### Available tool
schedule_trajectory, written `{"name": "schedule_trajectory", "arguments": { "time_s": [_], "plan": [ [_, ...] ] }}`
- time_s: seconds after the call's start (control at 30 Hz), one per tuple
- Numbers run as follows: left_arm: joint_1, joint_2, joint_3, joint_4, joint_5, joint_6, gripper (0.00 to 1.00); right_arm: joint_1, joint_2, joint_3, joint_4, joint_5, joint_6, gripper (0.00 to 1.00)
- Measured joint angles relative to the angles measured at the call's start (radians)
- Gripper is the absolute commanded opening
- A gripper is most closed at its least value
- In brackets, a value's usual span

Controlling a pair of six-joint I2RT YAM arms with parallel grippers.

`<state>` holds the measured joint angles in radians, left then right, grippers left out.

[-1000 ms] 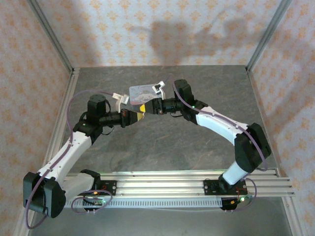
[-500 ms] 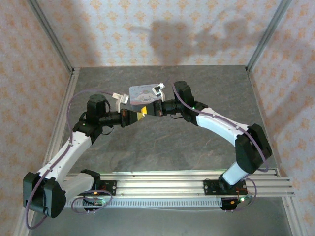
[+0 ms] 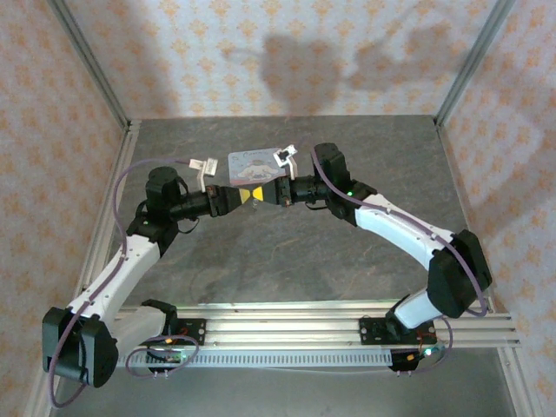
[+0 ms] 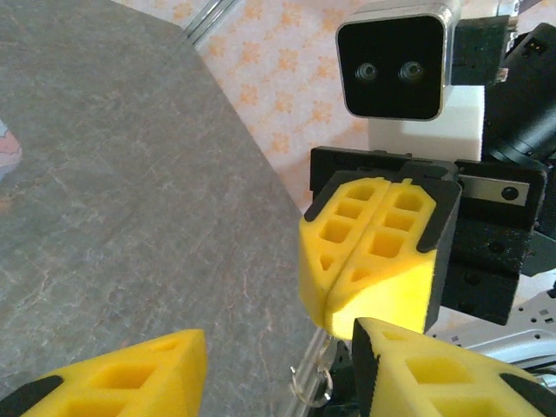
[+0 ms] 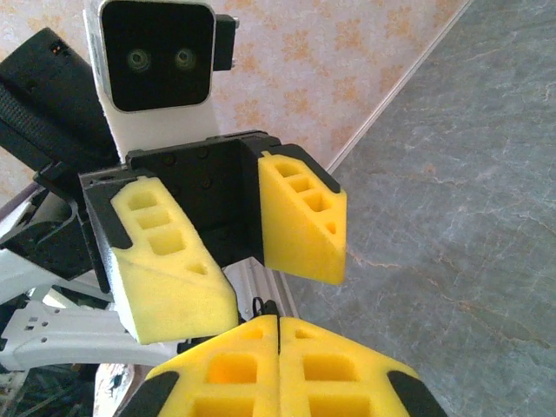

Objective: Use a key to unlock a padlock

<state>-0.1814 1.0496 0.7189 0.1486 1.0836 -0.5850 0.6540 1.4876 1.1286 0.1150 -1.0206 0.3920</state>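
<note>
Above the middle of the grey counter (image 3: pixel 373 156), the two arms meet nose to nose, the left gripper (image 3: pixel 245 197) and the right gripper (image 3: pixel 261 193) almost touching just on the near side of a light-blue tin (image 3: pixel 252 163). In the left wrist view the left gripper (image 4: pixel 278 373) has its jaws released, the two yellow pads spread wide at the bottom of the frame. Facing them, the right gripper (image 4: pixel 347 295) is clenched, its pads pressed flat together along one seam. A small metal piece (image 4: pixel 310 380), a thin silvery loop, hangs from the tip of those clenched jaws, in the gap between the left pads. It is too small to tell whether it is the key or the padlock's shackle. In the right wrist view the right gripper (image 5: pixel 278 334) shows the same tight seam, with the thing as a dark sliver (image 5: pixel 264 306) at the tip. The left gripper (image 5: pixel 248 261) stands spread directly ahead of it.
</note>
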Motion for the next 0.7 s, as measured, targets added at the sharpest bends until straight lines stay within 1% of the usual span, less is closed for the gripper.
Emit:
{"name": "schedule_trajectory", "arguments": {
  "time_s": [0.13, 0.37, 0.47, 0.7],
  "plan": [
    [-0.014, -0.002, -0.023, 0.051, 0.011, -0.040, 0.42, 0.000, 0.000, -0.013, 0.041, 0.008, 0.015, 0.00],
    [-0.048, -0.002, -0.028, 0.105, 0.013, -0.069, 0.35, 0.002, 0.000, -0.048, 0.106, 0.017, 0.058, 0.00],
    [-0.054, -0.002, -0.028, 0.116, 0.013, -0.073, 0.35, 0.005, 0.000, -0.052, 0.118, 0.019, 0.068, 0.00],
    [-0.061, -0.002, -0.050, 0.129, 0.012, -0.073, 0.37, 0.007, 0.000, -0.053, 0.143, 0.023, 0.080, 0.00]
  ]
}}
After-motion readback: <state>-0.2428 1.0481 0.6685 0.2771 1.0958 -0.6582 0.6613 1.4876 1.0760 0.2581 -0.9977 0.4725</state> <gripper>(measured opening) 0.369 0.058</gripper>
